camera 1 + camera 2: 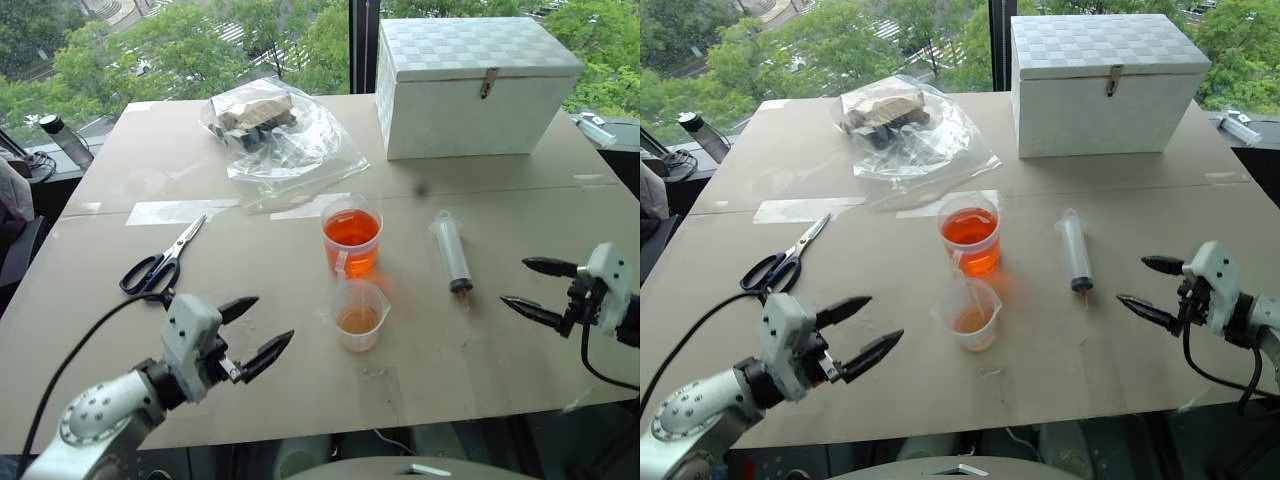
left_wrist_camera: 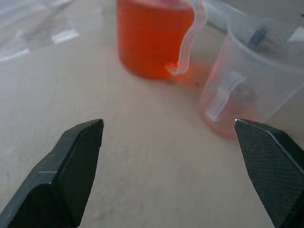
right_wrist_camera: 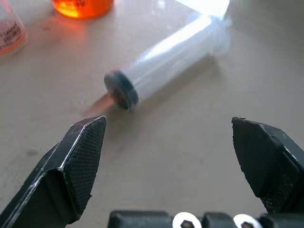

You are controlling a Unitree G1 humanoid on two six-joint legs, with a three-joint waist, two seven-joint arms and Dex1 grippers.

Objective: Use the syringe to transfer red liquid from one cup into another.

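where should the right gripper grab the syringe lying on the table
Probably mid-barrel. The syringe lies flat, nozzle toward the robot, right of the cups, nothing touching it. The open right gripper could come from above and the robot's right, fingers straddling the round barrel across its length, clear of nozzle and flange.

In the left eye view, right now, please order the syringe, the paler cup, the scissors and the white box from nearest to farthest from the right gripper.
Measured from the right gripper:
1. The syringe, lying on the table just to its left.
2. The paler cup, further left, near the table's middle.
3. The white box, at the table's far edge.
4. The scissors, across on the left side.
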